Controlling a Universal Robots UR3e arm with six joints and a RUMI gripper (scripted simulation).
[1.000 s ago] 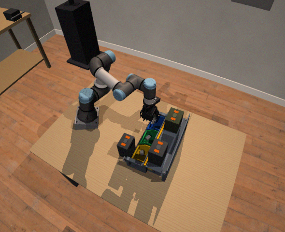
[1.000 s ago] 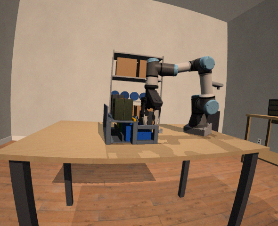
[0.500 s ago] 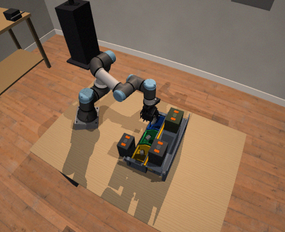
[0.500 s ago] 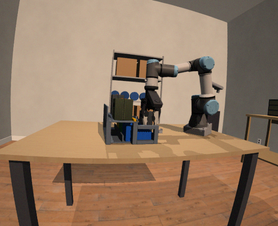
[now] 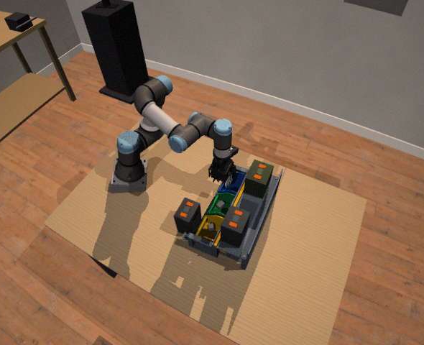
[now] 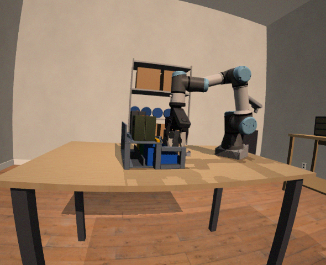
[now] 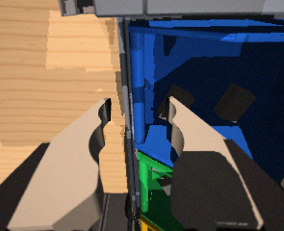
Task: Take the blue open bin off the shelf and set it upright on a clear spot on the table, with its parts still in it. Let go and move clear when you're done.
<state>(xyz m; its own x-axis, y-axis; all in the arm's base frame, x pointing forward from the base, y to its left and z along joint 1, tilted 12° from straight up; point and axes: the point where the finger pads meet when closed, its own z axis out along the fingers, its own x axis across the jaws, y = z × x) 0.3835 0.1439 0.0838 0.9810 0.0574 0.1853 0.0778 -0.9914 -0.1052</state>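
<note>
Pincer: the gripper (image 5: 223,182) (image 6: 177,144) (image 7: 138,99) has its two fingers apart, pointing down, and grips nothing.
Blue bin place: the blue open bin (image 5: 236,180) (image 6: 168,159) (image 7: 194,72) is upright in the far end of the grey rack (image 5: 203,247) (image 6: 157,159) (image 7: 204,7), beside the green bin (image 5: 225,195) (image 7: 143,183).
Direction: its low front faces left, to the arm; its long axis goes across the rack.
Look: smooth blue walls; dark blocky parts (image 7: 234,102) inside.
Table: pale, striped wood grain (image 5: 305,230) (image 6: 85,171) (image 7: 21,106).

From here, the right side of the blue bin (image 5: 236,182) (image 6: 169,158) (image 7: 138,72) runs out of my wrist view beyond the pincer (image 5: 221,180) (image 6: 177,144) (image 7: 140,101), and dark shadow blurs the parts (image 7: 235,102) beside it.
</note>
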